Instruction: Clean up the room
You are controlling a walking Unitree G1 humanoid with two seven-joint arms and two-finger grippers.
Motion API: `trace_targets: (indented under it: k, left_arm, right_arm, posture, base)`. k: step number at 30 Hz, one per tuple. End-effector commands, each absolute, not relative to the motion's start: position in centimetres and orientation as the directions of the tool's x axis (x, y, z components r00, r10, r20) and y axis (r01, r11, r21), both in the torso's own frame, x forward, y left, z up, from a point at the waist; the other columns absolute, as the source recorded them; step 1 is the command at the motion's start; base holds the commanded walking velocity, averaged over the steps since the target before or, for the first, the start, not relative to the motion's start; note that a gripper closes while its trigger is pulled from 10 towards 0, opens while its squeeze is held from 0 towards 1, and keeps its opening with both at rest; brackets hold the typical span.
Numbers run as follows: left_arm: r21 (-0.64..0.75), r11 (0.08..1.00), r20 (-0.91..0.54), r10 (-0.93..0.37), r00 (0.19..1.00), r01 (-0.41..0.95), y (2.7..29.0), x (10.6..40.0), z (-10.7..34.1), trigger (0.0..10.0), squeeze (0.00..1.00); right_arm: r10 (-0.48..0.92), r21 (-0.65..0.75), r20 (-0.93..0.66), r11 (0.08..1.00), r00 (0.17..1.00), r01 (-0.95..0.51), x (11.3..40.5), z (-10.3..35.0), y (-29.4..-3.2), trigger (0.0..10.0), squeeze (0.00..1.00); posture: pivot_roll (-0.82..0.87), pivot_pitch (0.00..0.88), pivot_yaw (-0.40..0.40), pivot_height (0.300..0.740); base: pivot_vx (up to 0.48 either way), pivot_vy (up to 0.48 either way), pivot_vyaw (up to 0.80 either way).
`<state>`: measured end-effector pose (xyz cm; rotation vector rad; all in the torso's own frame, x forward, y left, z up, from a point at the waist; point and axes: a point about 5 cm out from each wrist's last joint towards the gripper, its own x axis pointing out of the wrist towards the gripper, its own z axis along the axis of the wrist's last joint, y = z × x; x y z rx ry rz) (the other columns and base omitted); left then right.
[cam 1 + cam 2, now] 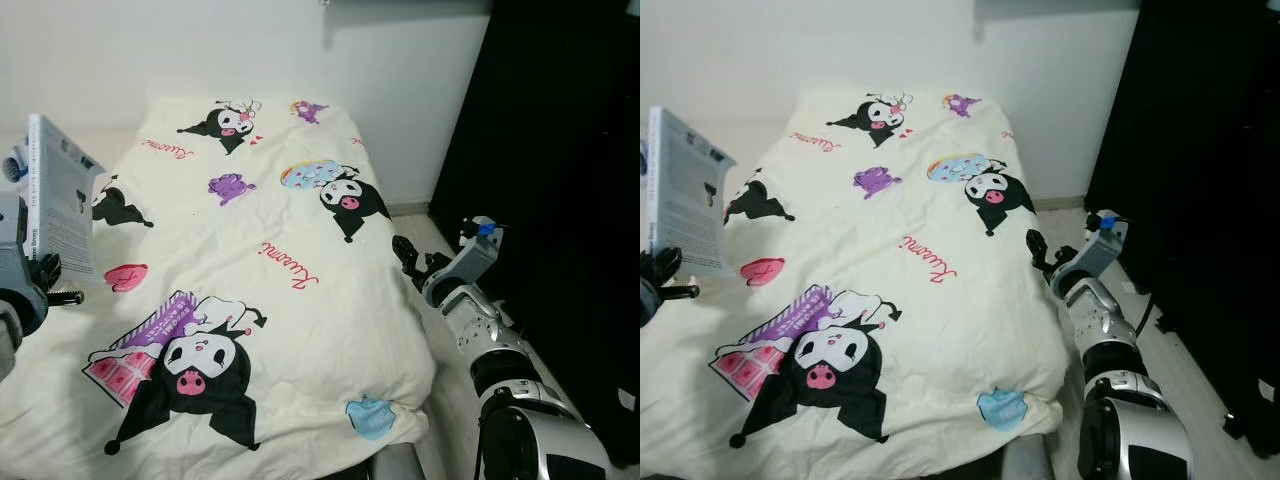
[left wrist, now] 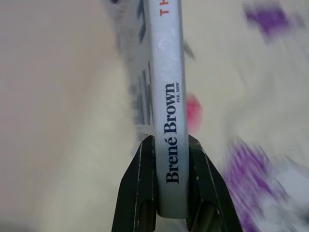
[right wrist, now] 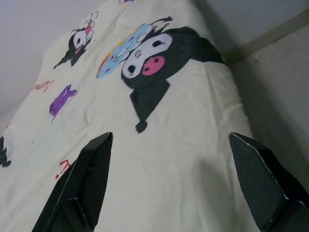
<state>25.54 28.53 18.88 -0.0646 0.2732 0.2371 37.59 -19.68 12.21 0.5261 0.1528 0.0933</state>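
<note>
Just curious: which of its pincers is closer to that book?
The left. The left pincer is clamped on the book by its spine; the right pincer hangs open off the bed's right edge.

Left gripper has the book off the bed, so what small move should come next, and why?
Probably carry the book away from the bed toward wherever it is kept. The left gripper is shut on its spine, holding it upright above the duvet, so the lift looks done. The right gripper is open beside the bed, holding nothing.
</note>
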Motion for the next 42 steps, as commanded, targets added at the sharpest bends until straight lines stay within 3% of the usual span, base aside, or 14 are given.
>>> trace_targets:
  k: [1, 5, 10, 14, 15, 16, 19, 26, 27, 28, 29, 30, 31, 42]
  left_arm:
    - [-0.082, 0.972, -0.347, 0.181, 0.92, -0.222, 28.0, 25.3, 17.6, 0.0, 0.0]
    - [-0.324, 0.909, -0.49, 0.077, 0.868, -0.264, 26.6, 24.5, 14.1, 0.0, 0.0]
    - [-0.483, 0.846, -0.515, -0.064, 0.855, -0.227, 24.8, 24.4, 12.6, 0.0, 0.0]
    - [-0.371, 0.838, -0.506, 0.178, 0.844, -0.399, 27.2, 24.7, 12.6, 0.0, 0.0]
    - [-0.228, 0.848, -0.492, 0.323, 0.808, -0.478, 29.0, 24.3, 13.0, 0.0, 0.0]
    - [-0.228, 0.848, -0.492, 0.323, 0.808, -0.478, 29.0, 24.3, 13.0, 0.0, 0.0]
    - [0.24, 0.737, -0.383, 0.67, 0.636, -0.632, 34.3, 22.0, 14.3, 0.0, 0.0]
    - [0.425, 0.692, -0.363, 0.721, 0.59, -0.584, 35.3, 20.7, 14.0, 0.0, 0.0]
    - [0.463, 0.696, -0.374, 0.715, 0.591, -0.549, 34.9, 20.4, 13.7, 0.4, 0.0]
    - [0.484, 0.701, -0.364, 0.705, 0.608, -0.523, 34.3, 20.4, 13.6, 2.5, 0.0]
    - [0.484, 0.701, -0.364, 0.705, 0.608, -0.523, 34.3, 20.4, 13.6, 2.5, 0.0]
    - [0.485, 0.711, -0.356, 0.692, 0.627, -0.509, 33.7, 20.6, 13.4, 4.0, 0.0]
    - [0.461, 0.728, -0.343, 0.673, 0.655, -0.507, 32.9, 21.0, 13.6, 10.0, 0.0]
    - [0.321, 0.736, -0.084, 0.649, 0.756, -0.596, 31.5, 24.2, 18.5, 10.0, 0.0]
  right_arm:
    - [0.123, 0.508, -0.123, 0.86, 0.985, -0.044, 37.6, 12.1, -19.7, 10.0, 0.0]
    - [0.118, 0.504, -0.129, 0.863, 0.985, -0.037, 37.5, 12.1, -19.8, 10.0, 0.0]
    - [0.117, 0.503, -0.133, 0.863, 0.984, -0.035, 37.5, 12.0, -19.8, 10.0, 0.0]
    - [0.121, 0.505, -0.129, 0.862, 0.984, -0.04, 37.6, 12.1, -19.6, 10.0, 0.0]
    - [0.122, 0.505, -0.128, 0.862, 0.984, -0.041, 37.6, 12.2, -19.6, 10.0, 0.0]
    - [0.122, 0.505, -0.128, 0.862, 0.984, -0.041, 37.6, 12.2, -19.6, 10.0, 0.0]
    - [0.118, 0.507, -0.128, 0.861, 0.985, -0.037, 37.6, 12.1, -19.7, 10.0, 0.0]
    - [0.116, 0.509, -0.13, 0.86, 0.985, -0.034, 37.5, 11.9, -19.8, 10.0, 0.0]
    - [0.117, 0.509, -0.13, 0.86, 0.985, -0.035, 37.5, 11.9, -19.8, 10.0, 0.0]
    - [0.123, 0.511, -0.127, 0.859, 0.984, -0.042, 37.5, 11.9, -19.7, 10.0, 0.0]
    - [0.123, 0.511, -0.127, 0.859, 0.984, -0.042, 37.5, 11.9, -19.7, 10.0, 0.0]
    - [0.128, 0.513, -0.124, 0.857, 0.984, -0.047, 37.5, 11.9, -19.5, 10.0, 0.0]
    - [0.137, 0.51, -0.123, 0.858, 0.983, -0.056, 37.5, 12.0, -19.4, 10.0, 0.0]
    - [0.187, 0.494, -0.04, 0.858, 0.982, -0.143, 37.6, 13.0, -19.2, 10.0, 0.0]
  posture:
    - [-0.02, 0.019, -0.03, 0.475]
    - [-0.02, 0.02, -0.032, 0.475]
    - [-0.02, 0.019, -0.033, 0.475]
    - [-0.02, 0.019, -0.032, 0.475]
    - [-0.02, 0.018, -0.03, 0.475]
    - [-0.02, 0.018, -0.03, 0.475]
    - [-0.02, 0.018, -0.028, 0.475]
    - [-0.01, 0.022, -0.024, 0.475]
    - [-0.01, 0.024, -0.021, 0.475]
    - [-0.01, 0.025, -0.026, 0.475]
    - [-0.01, 0.025, -0.026, 0.475]
    - [-0.01, 0.025, -0.026, 0.475]
    - [-0.01, 0.025, -0.029, 0.475]
    - [-0.02, 0.013, -0.029, 0.505]
  base:
    - [0.0, 0.0, 0.0]
    - [0.0, 0.0, 0.0]
    - [0.0, 0.0, 0.0]
    - [0.0, 0.0, 0.0]
    - [0.0, 0.0, 0.0]
    - [0.0, 0.0, 0.0]
    - [0.0, 0.0, 0.0]
    - [0.0, 0.0, 0.0]
    - [0.0, 0.0, 0.0]
    - [0.0, 0.0, 0.0]
    - [0.0, 0.0, 0.0]
    - [0.0, 0.0, 0.0]
    - [0.0, 0.0, 0.0]
    - [0.0, 0.0, 0.0]
